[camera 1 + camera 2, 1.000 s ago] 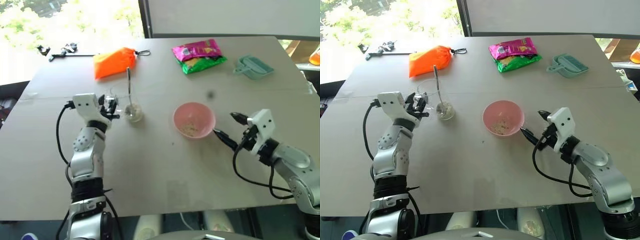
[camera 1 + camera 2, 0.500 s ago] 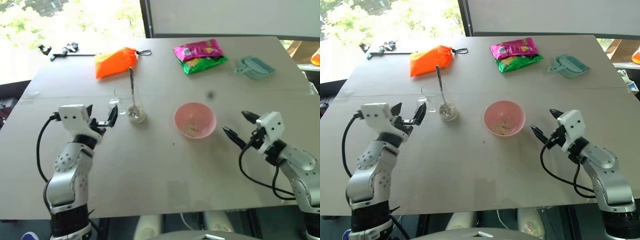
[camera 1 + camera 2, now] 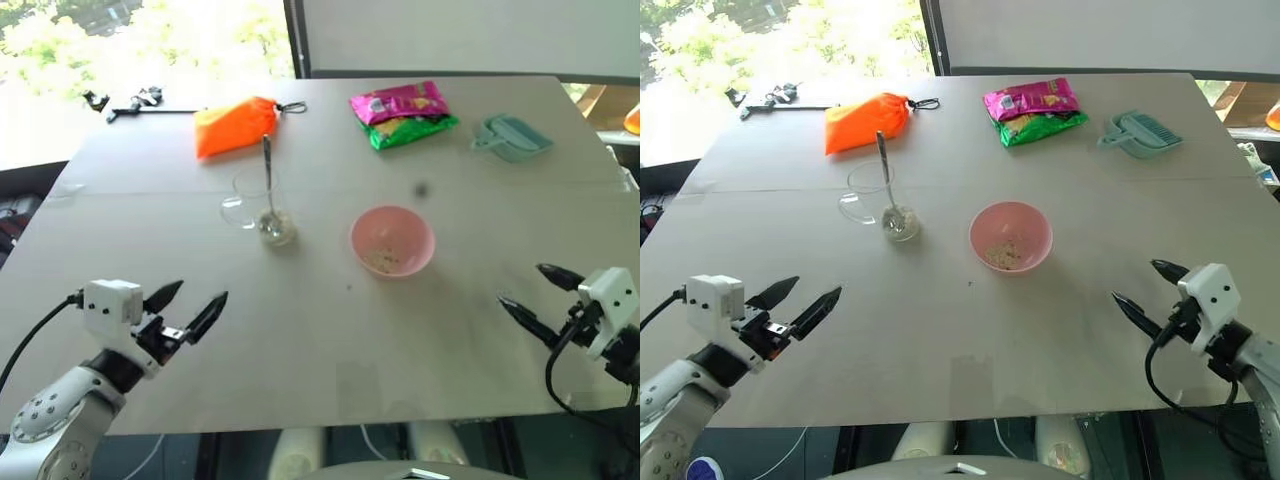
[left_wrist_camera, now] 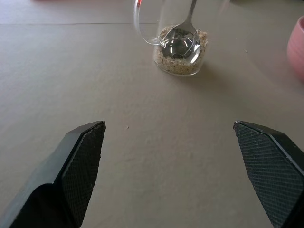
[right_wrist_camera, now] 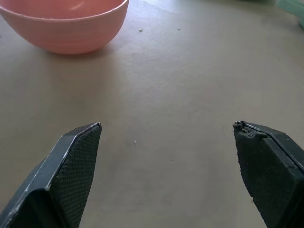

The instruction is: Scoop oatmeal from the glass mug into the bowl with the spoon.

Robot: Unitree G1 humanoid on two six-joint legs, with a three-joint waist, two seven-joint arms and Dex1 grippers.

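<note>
Here, spoon point(image 3: 885, 180) in glass mug point(image 3: 880, 203); both tools apart.

Table: a broad, plain grey-beige top point(image 3: 970, 340) fills most of the head views; a faint seam crosses it from side to side nearer its far edge.
Far wall: a pale, flat panel point(image 3: 1080, 30) stands behind the table's far edge, dark along its base.
Window: beyond the far left corner, a window point(image 3: 770, 35) with a dark upright frame point(image 3: 927, 35) at its right side.
Outside: bright green foliage, washed out by sun.
Light: strong daylight from the window, glaring at the far left corner; the table is evenly lit with soft shadows.
Below the near edge: dark, with pale rounded shapes I cannot identify.
</note>
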